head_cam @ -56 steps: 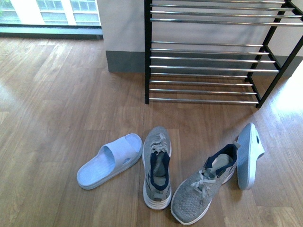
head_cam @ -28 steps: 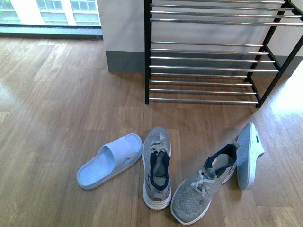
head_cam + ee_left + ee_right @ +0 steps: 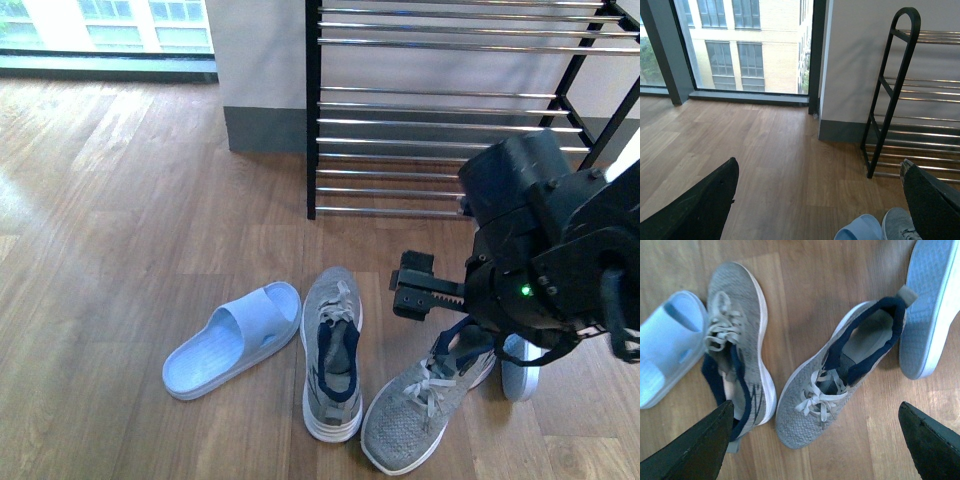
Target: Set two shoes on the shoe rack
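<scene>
Sneakers look like the first target. The right gripper (image 3: 815, 409) hangs over the grey knit lace-up sneaker with navy lining (image 3: 428, 402), jaws spread wide either side of it, presumably to straddle it for a grasp. Its mate (image 3: 330, 352) lies just beside it on the wood-plank floor (image 3: 120, 220). A pale blue rubber slide (image 3: 232, 340) and a second slide (image 3: 930, 305), tipped on edge, flank the pair. The black-framed shoe rack with chrome bars (image 3: 430, 150) stands beyond, with no shoe on its visible tiers. The left gripper (image 3: 819, 165), jaws also apart, holds nothing.

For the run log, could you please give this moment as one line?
right jaws: open above right-hand sneaker | left jaws: open | rack: nothing on visible bars
</scene>
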Controlling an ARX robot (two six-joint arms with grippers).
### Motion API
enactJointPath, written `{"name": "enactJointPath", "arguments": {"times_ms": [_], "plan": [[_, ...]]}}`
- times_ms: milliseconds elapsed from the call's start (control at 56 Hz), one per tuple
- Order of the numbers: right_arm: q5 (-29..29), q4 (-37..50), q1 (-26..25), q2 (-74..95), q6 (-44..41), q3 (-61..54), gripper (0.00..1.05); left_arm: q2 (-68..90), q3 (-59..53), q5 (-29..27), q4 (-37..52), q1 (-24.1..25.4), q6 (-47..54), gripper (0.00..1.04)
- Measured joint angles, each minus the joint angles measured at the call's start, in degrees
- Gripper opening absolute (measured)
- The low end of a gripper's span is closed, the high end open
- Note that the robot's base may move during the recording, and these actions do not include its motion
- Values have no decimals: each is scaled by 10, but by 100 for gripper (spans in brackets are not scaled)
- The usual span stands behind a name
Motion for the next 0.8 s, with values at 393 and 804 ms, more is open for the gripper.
{"name": "enactJointPath", "arguments": {"times_ms": [393, 804], "plan": [[7, -13, -64, 158, 0, 95, 95, 0, 0, 0, 0, 0, 0, 95], [-46, -36, -80, 245, -8, 201, 95, 0, 0, 0, 0, 0, 0, 95]]}}
